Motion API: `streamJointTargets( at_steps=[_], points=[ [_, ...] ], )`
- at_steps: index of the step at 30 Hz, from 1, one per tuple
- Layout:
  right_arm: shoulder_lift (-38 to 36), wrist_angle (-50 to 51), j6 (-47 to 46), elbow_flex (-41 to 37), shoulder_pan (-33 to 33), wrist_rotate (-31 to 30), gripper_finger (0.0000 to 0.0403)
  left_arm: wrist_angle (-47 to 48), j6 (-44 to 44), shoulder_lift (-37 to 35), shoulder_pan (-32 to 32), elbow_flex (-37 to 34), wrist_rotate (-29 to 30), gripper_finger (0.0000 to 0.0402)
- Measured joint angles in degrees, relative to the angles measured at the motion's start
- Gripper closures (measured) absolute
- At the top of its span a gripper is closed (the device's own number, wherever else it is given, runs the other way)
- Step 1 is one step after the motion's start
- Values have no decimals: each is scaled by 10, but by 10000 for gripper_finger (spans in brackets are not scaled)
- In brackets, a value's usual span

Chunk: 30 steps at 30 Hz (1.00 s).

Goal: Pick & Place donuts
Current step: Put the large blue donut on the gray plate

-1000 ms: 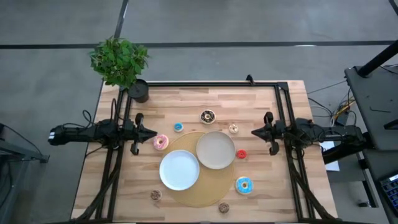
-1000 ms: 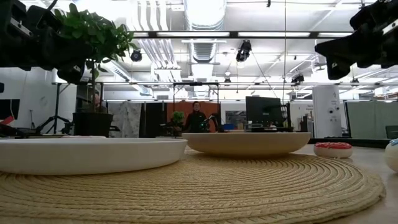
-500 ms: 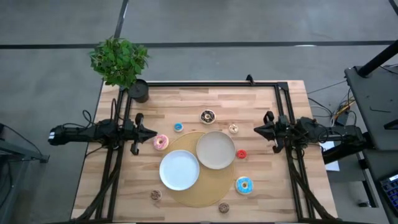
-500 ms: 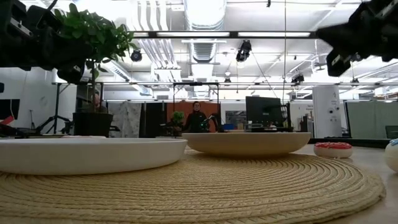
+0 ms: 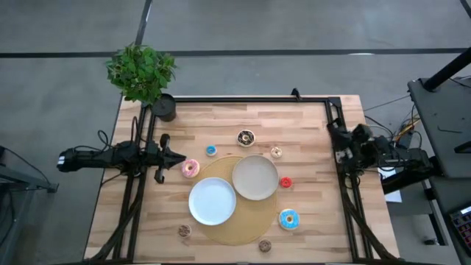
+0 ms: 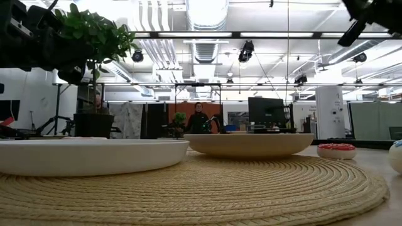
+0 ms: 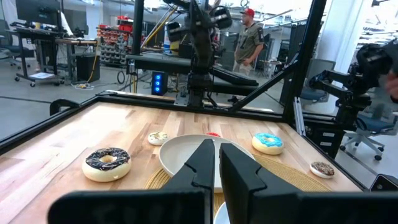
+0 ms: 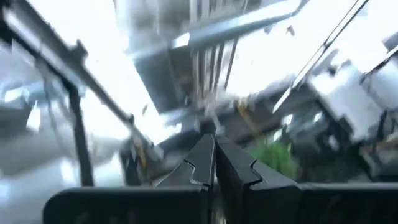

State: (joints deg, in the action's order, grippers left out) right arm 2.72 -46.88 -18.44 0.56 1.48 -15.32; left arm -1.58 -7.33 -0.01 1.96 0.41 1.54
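From my station, near end first: brown mini donut [image 5: 264, 245] and blue-sprinkled donut [image 5: 288, 218] sit untouched by the woven mat [image 5: 239, 234], white plate [image 5: 212, 201] and beige plate [image 5: 255, 177] both bare, so no donut is placed yet. Mid surface [image 5: 309, 125]: left pincer [image 5: 179, 157] is closed, empty, hovering just beside the pink donut [image 5: 190, 168]. Right pincer [image 5: 333, 132], closed and empty, has swung back and upward to the right edge, away from the red donut [image 5: 285, 182]; chocolate donut [image 5: 246, 138] sits farthest
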Motion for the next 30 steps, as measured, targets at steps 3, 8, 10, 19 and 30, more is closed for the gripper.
streamJointTargets(
  at_steps=[3,8,10,19,30],
  points=[
    [0,-58,11,0,0,-22,394,0,0,0,0,0,0,402],
    [0,-112,14,10,0,-30,394,0,0,0,0,0,0,402],
    [0,-111,15,25,0,-30,394,0,0,0,0,0,0,402],
    [42,-98,59,121,0,-29,394,1,0,0,0,0,0,402],
    [161,58,25,277,0,-26,394,1,0,0,0,0,0,402]
  ],
)
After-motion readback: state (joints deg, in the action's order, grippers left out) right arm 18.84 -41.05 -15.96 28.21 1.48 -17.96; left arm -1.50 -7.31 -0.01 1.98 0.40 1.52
